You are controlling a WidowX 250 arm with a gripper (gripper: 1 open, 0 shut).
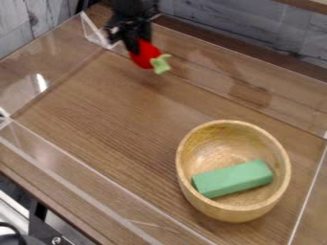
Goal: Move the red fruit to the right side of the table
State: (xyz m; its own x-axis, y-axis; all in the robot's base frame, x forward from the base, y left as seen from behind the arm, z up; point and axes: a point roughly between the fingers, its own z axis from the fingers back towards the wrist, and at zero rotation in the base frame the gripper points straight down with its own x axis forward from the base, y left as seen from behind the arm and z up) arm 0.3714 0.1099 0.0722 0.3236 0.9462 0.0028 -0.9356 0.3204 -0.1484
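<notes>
We see the red fruit [143,52] clamped in the jaws [138,40] above the far left part of the worktop [115,113], its green leafy cap [161,65] tipped toward the right. By our reckoning the pick-up is done and the carry is in its opening stretch, with most of the crossing, the lowering and the release left. The fruit and its grip look slightly blurred, so we cannot tell how firmly the toy sits or how high it hangs. In the near right part of the scene stands a round wooden bowl [189,188], a green block [232,180] lying inside it. We judge the bowl the main obstacle to a set-down at the near right, while the far right offers a route with nothing we can see in the way. A low clear wall borders the worktop, and we would want the fruit set down short of it
</notes>
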